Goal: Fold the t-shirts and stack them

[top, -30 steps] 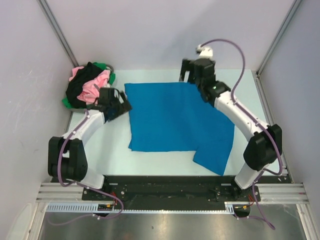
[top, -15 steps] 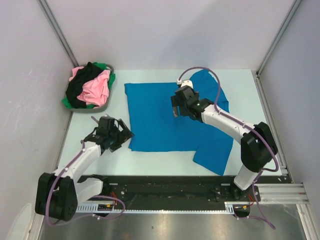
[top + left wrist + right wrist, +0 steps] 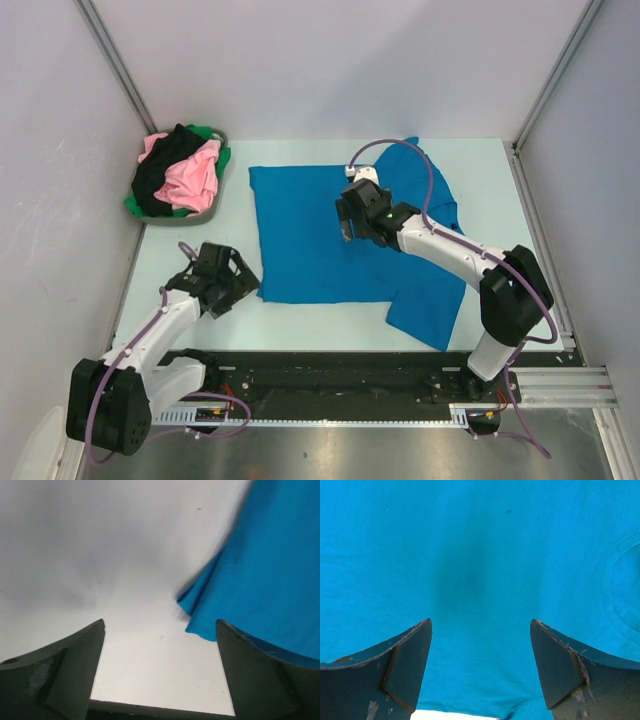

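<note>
The bright blue t-shirt (image 3: 320, 250) lies spread flat on the table, with a sleeve at the far right (image 3: 425, 170) and a flap at the near right (image 3: 430, 300). My left gripper (image 3: 243, 284) is open and empty, low over the table just left of the shirt's near-left corner (image 3: 197, 622). My right gripper (image 3: 345, 228) is open and empty, hovering over the shirt's middle; blue cloth (image 3: 480, 555) fills its wrist view. The pink (image 3: 195, 178), black (image 3: 162, 172) and green (image 3: 132, 205) t-shirts lie heaped in the basket.
The round grey basket (image 3: 207, 212) stands at the far left corner. Bare white table (image 3: 100, 555) lies left of the blue shirt. Grey walls close in both sides and the back.
My left arm swung from beside the basket toward the near side, to the shirt's near-left corner. My right gripper came from the shirt's far edge down over its middle. The far-right sleeve now shows.
</note>
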